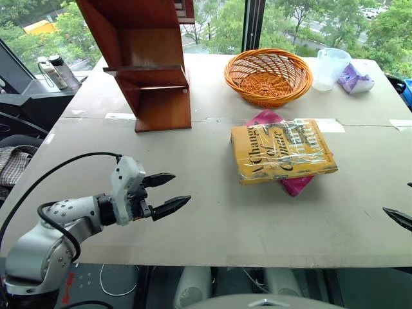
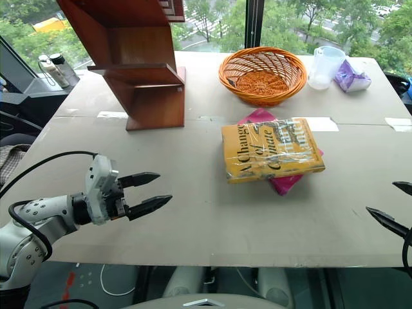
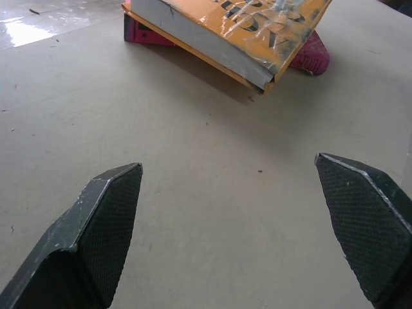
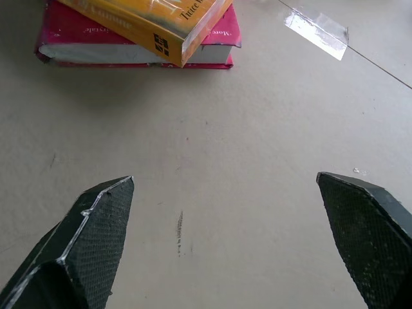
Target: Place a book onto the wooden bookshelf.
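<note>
The book (image 1: 283, 150), yellow-orange in a shiny clear wrap, lies flat near the middle of the table (image 1: 212, 212), stacked crookedly on a pink book (image 1: 297, 184) whose corners stick out from under it at the far and near sides. The wooden bookshelf (image 1: 151, 71) stands on the far left part of the table, well apart from the two books. A wicker basket (image 1: 268, 77) sits beyond the books, with a clear plastic cup (image 1: 331, 67) and a purple packet (image 1: 355, 80) just to its right; what the packet holds cannot be made out. The left gripper (image 1: 170, 192) hovers over the near left of the table, pointing toward the books, jaws spread wide and empty. The right gripper (image 2: 396, 206) sits at the near right edge, fingers likewise wide apart with nothing between them. Both wrist views look across bare tabletop at the stacked books. A strip of clear tape (image 4: 317, 31) lies on the table seam beside the stack.
</note>
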Controlling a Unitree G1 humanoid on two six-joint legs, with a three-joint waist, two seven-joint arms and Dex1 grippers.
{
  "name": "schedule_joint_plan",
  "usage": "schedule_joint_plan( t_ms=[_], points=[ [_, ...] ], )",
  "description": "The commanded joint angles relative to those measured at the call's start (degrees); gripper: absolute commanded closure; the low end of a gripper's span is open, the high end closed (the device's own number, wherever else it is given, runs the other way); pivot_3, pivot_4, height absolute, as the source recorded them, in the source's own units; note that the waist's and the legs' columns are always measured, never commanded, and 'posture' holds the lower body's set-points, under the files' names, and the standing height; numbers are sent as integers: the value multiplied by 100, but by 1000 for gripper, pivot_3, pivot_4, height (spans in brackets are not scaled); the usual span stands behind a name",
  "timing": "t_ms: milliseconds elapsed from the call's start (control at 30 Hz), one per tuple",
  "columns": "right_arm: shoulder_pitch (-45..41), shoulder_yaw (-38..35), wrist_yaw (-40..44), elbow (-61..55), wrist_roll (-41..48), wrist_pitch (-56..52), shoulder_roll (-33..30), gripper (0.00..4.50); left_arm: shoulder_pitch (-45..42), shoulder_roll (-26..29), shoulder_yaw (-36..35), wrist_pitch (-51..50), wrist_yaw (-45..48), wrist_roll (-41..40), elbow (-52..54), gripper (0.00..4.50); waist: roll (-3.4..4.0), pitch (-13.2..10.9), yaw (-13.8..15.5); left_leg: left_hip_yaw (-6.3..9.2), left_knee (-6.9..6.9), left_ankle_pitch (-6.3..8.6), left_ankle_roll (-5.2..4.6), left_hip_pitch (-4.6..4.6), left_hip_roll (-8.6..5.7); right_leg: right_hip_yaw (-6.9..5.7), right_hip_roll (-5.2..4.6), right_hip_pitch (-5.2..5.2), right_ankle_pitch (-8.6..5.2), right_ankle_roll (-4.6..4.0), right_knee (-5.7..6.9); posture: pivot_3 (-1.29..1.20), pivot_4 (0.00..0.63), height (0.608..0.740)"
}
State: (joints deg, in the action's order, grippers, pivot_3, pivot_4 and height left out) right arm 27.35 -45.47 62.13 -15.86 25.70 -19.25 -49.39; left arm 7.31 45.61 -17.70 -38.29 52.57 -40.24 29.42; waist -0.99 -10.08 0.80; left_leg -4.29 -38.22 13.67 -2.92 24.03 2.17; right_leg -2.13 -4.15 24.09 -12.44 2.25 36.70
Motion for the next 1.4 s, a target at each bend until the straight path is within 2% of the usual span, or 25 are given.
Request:
schedule_joint_plan(
  t_ms=[33, 100, 133, 200, 300, 400, 500, 567, 667, 900, 1133, 1400],
  points=[
    [-363, 37, -480, -256, -124, -27, -58, 0, -224, -6, -62, 57, -50, -194, 210, 84, 0, 0, 0, 0, 0, 0, 0, 0, 0, 0, 0, 0, 0, 0, 0, 0, 150, 733],
    [-851, 260, -1242, -620, -290, -357, -25, 0, -563, -83, 2, -50, -159, -423, 275, 84, 2, -2, -17, 0, -2, 0, 0, -1, 1, 0, 1, 0, 0, 0, 0, 0, 150, 733],
    [-1149, 414, -1500, -748, -280, -829, -239, 0, -729, -70, 35, -85, -145, -523, 330, 84, 3, -2, -19, -1, -5, 0, 0, -1, 1, 0, -1, 1, 4, -4, 1, 0, 150, 733],
    [-1622, 599, -1661, -804, -57, -1630, -559, 0, -903, -22, 87, -120, -100, -623, 423, 84, 8, -2, -20, -4, -7, 0, 1, -4, 2, -2, -2, 1, 9, -11, 4, 0, 150, 733],
    [-2570, 1102, -2147, -699, -71, -2319, -910, 787, -1014, 87, 265, -12, 59, -574, 617, 0, 7, -2, -5, -11, -4, -2, -2, 0, 1, -4, 2, 2, 15, -22, 4, 0, 150, 733],
    [-3363, 1873, -2423, -729, -180, -2675, -1080, 2254, -1027, 148, 417, 119, 166, -488, 733, 0, 6, -1, -5, -16, -1, -14, -22, 23, 0, -11, 10, 23, 21, -35, 2, 0, 150, 733],
    [-4127, 3035, -2593, -547, -654, -2787, -1231, 3690, -1062, 71, 528, 124, 44, -542, 833, 0, 6, -1, 1, -16, -6, -16, -23, 71, -2, -13, 34, 66, 22, -33, 4, 0, 150, 733],
    [-4544, 3629, -2678, -304, -959, -2834, -1225, 4466, -1051, 40, 585, 129, -9, -546, 901, 0, 5, -2, 1, -22, -10, -16, -24, 73, -4, -14, 36, 68, 22, -32, 4, 0, 150, 733],
    [-5036, 4414, -2631, 98, -1367, -2819, -1178, 4466, -943, -7, 659, 191, -67, -493, 1009, 0, 3, -3, -4, -29, -15, -16, -25, 74, -5, -12, 36, 68, 23, -30, 4, 0, 150, 733],
    [-5581, 5195, -2243, 360, -1607, -3199, -1128, 4466, -778, -178, 752, 216, -358, -502, 1197, 0, 4, -3, -7, -28, -16, -17, -24, 72, -2, -12, 44, 68, 23, -29, 7, 0, 150, 733],
    [-5313, 5215, -1921, -287, -1315, -3919, -1069, 4466, -538, -193, 710, 282, -478, -454, 1271, 0, 2, -2, -3, -26, -17, -17, -24, 70, 1, -13, 46, 67, 23, -28, 11, 0, 150, 733],
    [-5125, 5098, -1902, -624, -1172, -4103, -1005, 4466, -538, -199, 768, 316, -555, -443, 1255, 0, 3, -2, -6, -27, -21, -17, -24, 68, 1, -13, 46, 66, 23, -28, 12, 0, 150, 733]
  ],
)
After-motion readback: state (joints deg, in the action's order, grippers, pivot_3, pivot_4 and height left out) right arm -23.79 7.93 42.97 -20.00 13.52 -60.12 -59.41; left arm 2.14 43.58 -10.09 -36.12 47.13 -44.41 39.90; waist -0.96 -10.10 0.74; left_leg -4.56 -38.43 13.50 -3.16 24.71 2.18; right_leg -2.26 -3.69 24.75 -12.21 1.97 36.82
